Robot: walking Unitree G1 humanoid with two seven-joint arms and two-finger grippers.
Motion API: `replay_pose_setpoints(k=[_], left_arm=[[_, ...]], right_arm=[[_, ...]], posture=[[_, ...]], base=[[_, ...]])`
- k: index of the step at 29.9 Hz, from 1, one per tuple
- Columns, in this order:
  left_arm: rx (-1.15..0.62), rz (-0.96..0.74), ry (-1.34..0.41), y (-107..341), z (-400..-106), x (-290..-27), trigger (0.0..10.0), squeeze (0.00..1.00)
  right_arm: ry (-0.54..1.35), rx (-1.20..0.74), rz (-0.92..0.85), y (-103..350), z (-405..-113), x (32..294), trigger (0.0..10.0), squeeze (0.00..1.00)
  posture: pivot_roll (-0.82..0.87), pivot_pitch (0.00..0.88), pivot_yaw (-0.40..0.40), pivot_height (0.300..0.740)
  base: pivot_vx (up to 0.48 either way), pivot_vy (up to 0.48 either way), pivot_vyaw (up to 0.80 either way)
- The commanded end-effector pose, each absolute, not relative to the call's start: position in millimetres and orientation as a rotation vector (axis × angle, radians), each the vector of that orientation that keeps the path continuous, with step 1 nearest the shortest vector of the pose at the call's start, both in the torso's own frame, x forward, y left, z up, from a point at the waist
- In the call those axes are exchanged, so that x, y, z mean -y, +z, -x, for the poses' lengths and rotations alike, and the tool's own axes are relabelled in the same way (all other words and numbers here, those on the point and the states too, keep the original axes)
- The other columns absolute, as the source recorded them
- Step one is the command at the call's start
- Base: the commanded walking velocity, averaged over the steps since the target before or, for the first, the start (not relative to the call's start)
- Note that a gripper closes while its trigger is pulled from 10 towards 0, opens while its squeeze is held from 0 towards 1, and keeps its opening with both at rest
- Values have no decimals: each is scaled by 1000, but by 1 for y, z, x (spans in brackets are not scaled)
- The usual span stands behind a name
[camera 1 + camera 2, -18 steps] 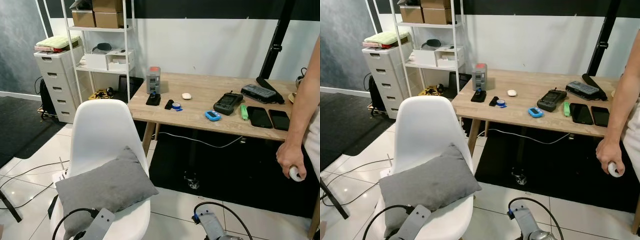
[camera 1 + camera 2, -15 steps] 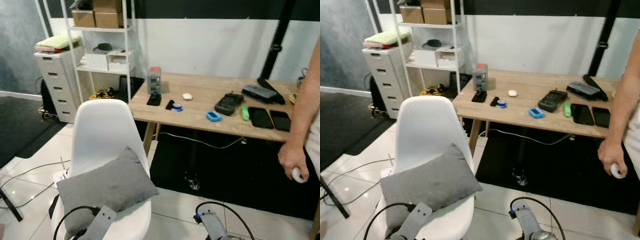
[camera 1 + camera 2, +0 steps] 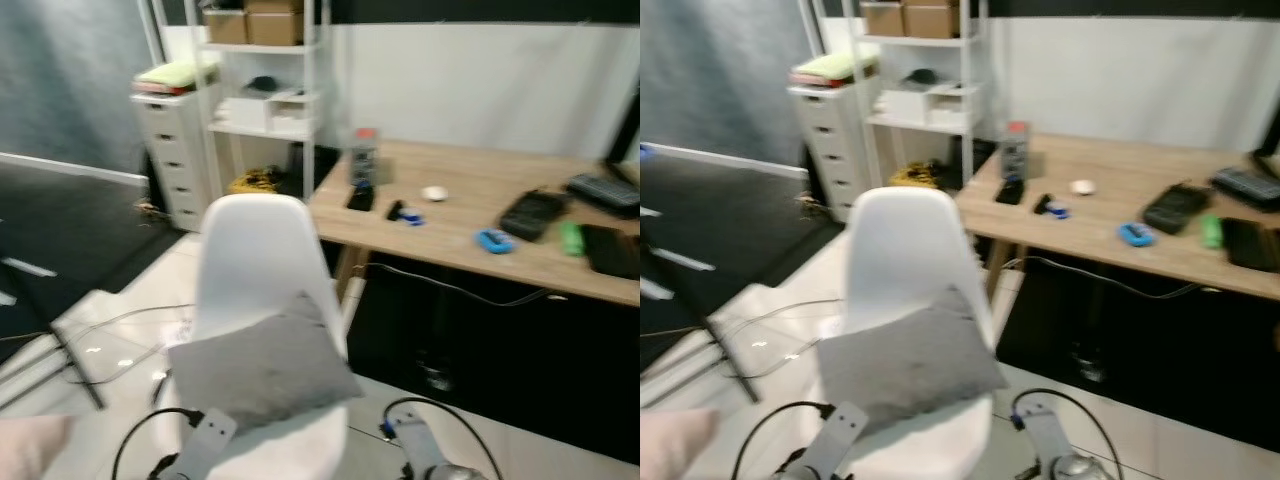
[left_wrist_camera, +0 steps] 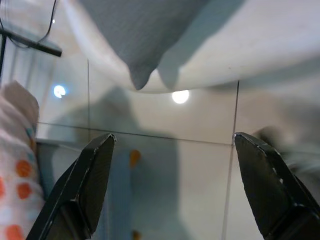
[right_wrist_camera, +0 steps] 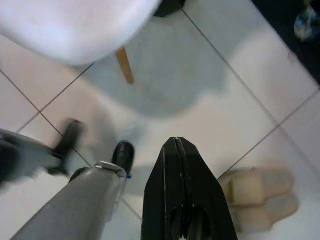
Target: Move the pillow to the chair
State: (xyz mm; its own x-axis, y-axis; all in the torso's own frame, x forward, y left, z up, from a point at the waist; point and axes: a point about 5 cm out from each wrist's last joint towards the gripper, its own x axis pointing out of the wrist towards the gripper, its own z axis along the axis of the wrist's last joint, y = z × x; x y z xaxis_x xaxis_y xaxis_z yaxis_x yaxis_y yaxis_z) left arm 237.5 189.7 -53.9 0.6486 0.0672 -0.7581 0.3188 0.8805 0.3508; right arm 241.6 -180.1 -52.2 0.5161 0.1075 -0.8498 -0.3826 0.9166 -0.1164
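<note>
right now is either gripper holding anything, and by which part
Nothing is held. The left gripper is open over the floor below the chair, and the right gripper is shut on nothing. The pillow lies free on the chair seat.

A grey pillow [image 3: 262, 365] lies tilted on the seat of a white shell chair [image 3: 260, 260], low in the frame's centre, leaning against the backrest.

The pillow [image 3: 262, 368] lies on the chair [image 3: 255, 258], with the desk [image 3: 470, 225] behind to the right
</note>
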Motion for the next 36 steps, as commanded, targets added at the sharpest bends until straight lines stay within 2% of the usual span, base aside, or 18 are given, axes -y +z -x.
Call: replay_pose_setpoints(k=[1,36], left_arm=[[-888,-468,-133,-57,-231,-196,10000,0],[-891,-402,-166,-62,-225,-185,10000,0]], right_arm=[[320,-976,299,-51,-244,173,10000,0],[326,-978,307,-52,-240,184,10000,0]], posture=[[-128,0,-9,740],[-139,0,-22,740]], base=[[0,0,794],[0,0,794]])
